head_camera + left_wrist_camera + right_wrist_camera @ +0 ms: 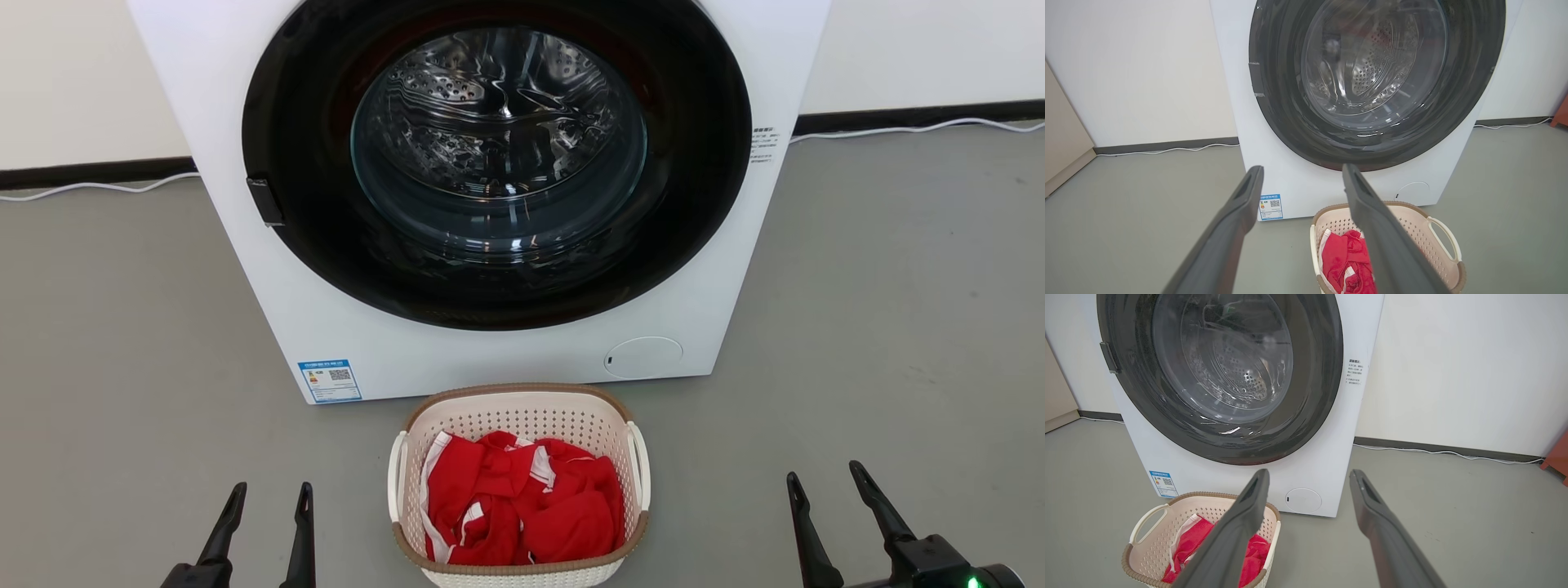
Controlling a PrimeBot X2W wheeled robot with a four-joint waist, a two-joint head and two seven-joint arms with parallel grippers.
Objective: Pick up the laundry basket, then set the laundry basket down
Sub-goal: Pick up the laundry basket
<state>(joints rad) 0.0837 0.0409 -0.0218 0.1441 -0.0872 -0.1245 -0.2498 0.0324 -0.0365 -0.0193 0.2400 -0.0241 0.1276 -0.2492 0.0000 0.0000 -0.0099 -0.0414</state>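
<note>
Jaws spread: left gripper (273,487), right gripper (823,471) flank basket (522,420).

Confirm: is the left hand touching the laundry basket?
Apart. The head view shows it: a strip of bare grey floor lies between the left hand and the laundry basket, nearest its left loop handle. The hand is open.
</note>
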